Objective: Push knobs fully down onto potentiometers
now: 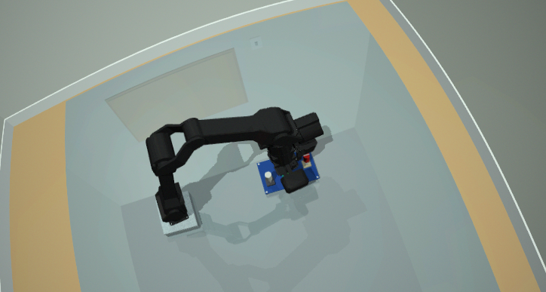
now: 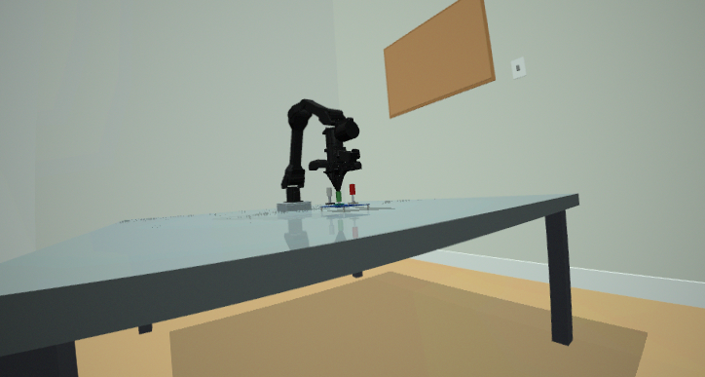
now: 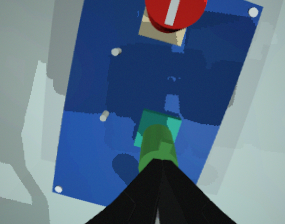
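The blue circuit board (image 1: 262, 172) (image 2: 360, 205) (image 3: 88, 160) stands on short legs. My gripper (image 2: 338, 190) (image 3: 159, 168) is shut with nothing between its fingers. Its tips are at the top of the green knob (image 2: 338, 197) (image 3: 157, 142), which stands over a teal potentiometer (image 3: 152, 119) and reaches down close to the board. Whether the tips press on it cannot be told. The red knob (image 1: 306, 158) (image 2: 352, 189) (image 3: 194, 11) stands higher, with a gap above its tan base (image 3: 163, 36). The white knob (image 1: 268, 175) (image 2: 328, 191) is also raised, on a visible shaft; the wrist view does not show it.
The arm's pale base block (image 1: 181, 227) (image 2: 285, 207) stands on the table (image 2: 147, 258), left of the board. Two small pale posts (image 3: 115, 51) (image 3: 104, 116) stick up from the board. The red and white knobs stand on opposite sides of the gripper.
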Controlling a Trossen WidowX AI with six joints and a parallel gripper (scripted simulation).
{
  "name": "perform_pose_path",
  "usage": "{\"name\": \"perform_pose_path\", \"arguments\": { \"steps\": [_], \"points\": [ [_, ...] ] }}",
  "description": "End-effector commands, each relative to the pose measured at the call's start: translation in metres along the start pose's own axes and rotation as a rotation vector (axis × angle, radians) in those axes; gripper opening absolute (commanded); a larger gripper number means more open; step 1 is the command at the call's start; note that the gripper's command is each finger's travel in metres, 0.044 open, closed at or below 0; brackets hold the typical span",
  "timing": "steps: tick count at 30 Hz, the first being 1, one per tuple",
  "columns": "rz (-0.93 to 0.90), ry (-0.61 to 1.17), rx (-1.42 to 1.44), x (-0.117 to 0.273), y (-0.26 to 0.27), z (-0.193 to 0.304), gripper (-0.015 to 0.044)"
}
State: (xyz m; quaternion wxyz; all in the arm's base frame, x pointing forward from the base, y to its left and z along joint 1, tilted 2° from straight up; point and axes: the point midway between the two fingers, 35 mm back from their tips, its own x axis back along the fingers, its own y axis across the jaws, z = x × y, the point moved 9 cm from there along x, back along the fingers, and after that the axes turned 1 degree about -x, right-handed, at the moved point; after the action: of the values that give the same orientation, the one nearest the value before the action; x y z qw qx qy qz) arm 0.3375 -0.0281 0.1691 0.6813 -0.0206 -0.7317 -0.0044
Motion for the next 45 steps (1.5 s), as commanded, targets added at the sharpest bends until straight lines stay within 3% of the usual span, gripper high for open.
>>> {"name": "perform_pose_path", "arguments": {
  "steps": [1, 30, 38, 45],
  "points": [
    [-0.005, 0.014, 0.004, -0.012, 0.000, -0.002, 0.0000],
    [-0.005, 0.014, 0.004, 0.020, 0.000, -0.003, 0.0000],
    [-0.001, 0.013, 0.001, 0.015, 0.000, -0.003, 0.0210],
    [0.039, -0.075, -0.111, 0.031, -0.010, -0.008, 0.0026]
  ]
}}
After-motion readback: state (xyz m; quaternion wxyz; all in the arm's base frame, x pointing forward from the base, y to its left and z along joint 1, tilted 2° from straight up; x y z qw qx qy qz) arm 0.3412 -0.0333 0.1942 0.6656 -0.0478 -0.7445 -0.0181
